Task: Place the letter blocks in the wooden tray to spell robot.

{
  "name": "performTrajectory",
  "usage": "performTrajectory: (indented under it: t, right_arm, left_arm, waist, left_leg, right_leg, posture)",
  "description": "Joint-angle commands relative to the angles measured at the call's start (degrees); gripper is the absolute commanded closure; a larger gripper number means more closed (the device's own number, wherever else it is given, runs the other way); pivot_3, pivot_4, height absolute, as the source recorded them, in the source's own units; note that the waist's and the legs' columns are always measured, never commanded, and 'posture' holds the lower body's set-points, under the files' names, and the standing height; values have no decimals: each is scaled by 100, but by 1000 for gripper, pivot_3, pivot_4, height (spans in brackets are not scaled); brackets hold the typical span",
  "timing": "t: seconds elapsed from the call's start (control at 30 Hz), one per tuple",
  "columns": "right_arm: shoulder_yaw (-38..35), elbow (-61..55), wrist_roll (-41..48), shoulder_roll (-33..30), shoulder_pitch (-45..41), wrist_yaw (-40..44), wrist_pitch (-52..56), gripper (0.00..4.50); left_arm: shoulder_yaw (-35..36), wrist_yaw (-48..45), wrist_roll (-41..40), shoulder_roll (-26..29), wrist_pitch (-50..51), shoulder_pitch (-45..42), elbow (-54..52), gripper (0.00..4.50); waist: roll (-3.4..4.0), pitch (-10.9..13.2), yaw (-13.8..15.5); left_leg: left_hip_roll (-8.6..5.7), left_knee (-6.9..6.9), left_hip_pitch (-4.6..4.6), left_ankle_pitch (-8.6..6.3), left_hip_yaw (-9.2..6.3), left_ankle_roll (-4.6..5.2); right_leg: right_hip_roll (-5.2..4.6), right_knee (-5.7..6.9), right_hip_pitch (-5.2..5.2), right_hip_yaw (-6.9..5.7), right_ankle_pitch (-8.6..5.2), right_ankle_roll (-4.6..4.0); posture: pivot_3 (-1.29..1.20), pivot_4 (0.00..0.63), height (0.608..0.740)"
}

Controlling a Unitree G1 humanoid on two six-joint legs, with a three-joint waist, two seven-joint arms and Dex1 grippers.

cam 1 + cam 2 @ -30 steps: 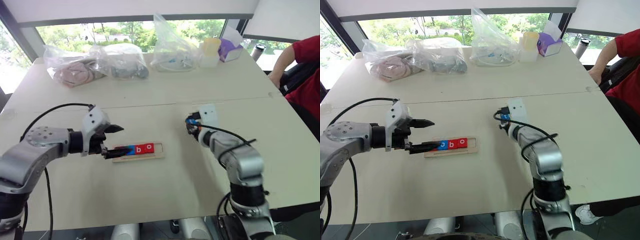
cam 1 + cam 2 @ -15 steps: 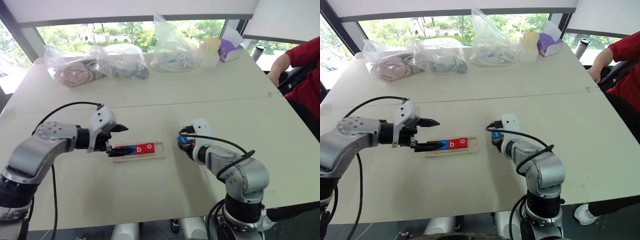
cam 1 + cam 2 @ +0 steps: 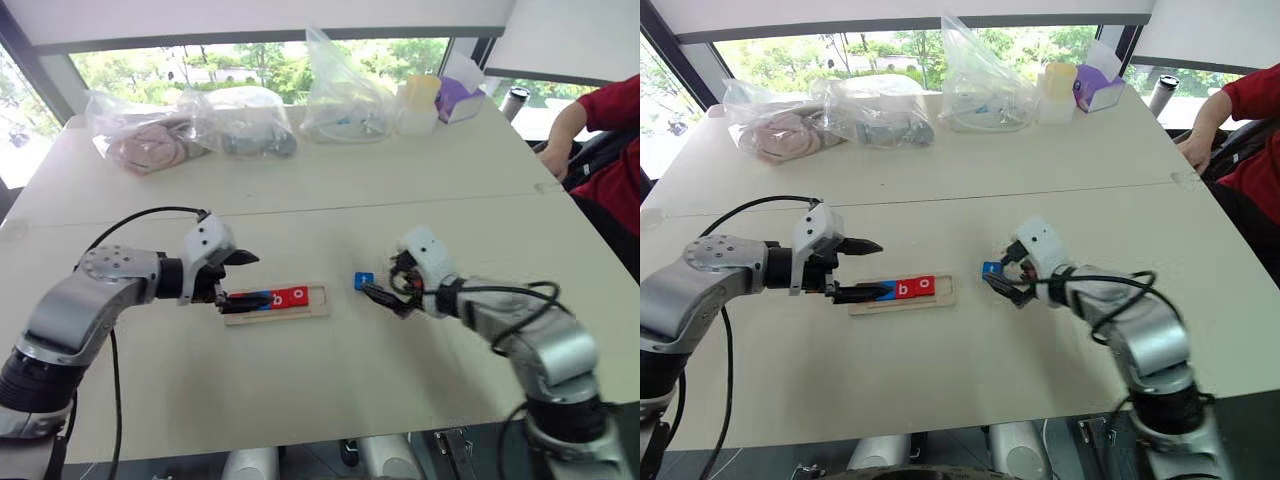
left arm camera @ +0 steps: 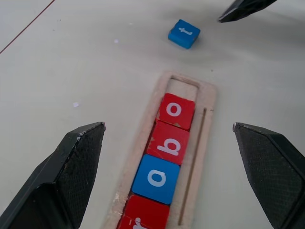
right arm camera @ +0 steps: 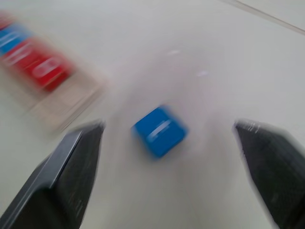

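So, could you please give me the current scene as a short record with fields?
tray: holds four blocks reading r, o, b, o; end slot empty
t block: blue, loose on the table, past the tray's empty end
left tool: open, at the tray's r end
right tool: open, beside the t block

Setting: office or meeting room. Large pale table [image 3: 330, 160], window [image 3: 260, 60] behind, plastic bags [image 3: 190, 130], seated person [image 3: 600, 130] at edge.
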Motion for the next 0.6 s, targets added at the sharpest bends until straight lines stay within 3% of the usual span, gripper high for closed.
performTrajectory:
  t: [0.03,0.27,0.43,0.57,0.6]
  right_arm:
    - [304,1084,27,-468,-95,1587,-1707,33]
    - [990,3460,-732,-57,-983,2270,-3847,33]
    - [1120,4847,-1043,312,-1537,2380,-4511,33]
    - [1106,5167,-1069,425,-1583,2547,-4780,33]
    - [1083,5173,-1037,448,-1566,2585,-4800,267]
  left_arm:
    - [305,-292,-325,304,178,26,-443,0]
    - [459,-245,-540,541,383,293,-837,0]
    - [599,-70,-496,609,407,508,-884,0]
    - [731,-18,-471,722,364,740,-901,0]
    - [757,-15,-472,736,348,776,-897,0]
  waist:
    - [-5,1,-15]
    - [-3,3,-21]
    - [-3,3,19]
    - [-3,3,17]
    - [-2,3,18]
  left_leg:
    - [3,0,3,0,1,0]
    - [4,11,7,0,7,1]
    - [3,14,6,0,6,0]
    - [3,12,5,0,5,0]
    - [3,13,5,0,5,0]
  right_leg:
    - [3,2,1,-1,0,0]
    - [2,13,3,3,0,-6]
    - [0,19,2,4,3,-7]
    - [-4,20,2,4,12,-21]
    - [-4,20,2,4,12,-21]
  posture:
    - [0,150,740]
    - [0,150,740]
    - [0,150,740]
    - [0,150,740]
    - [0,150,740]
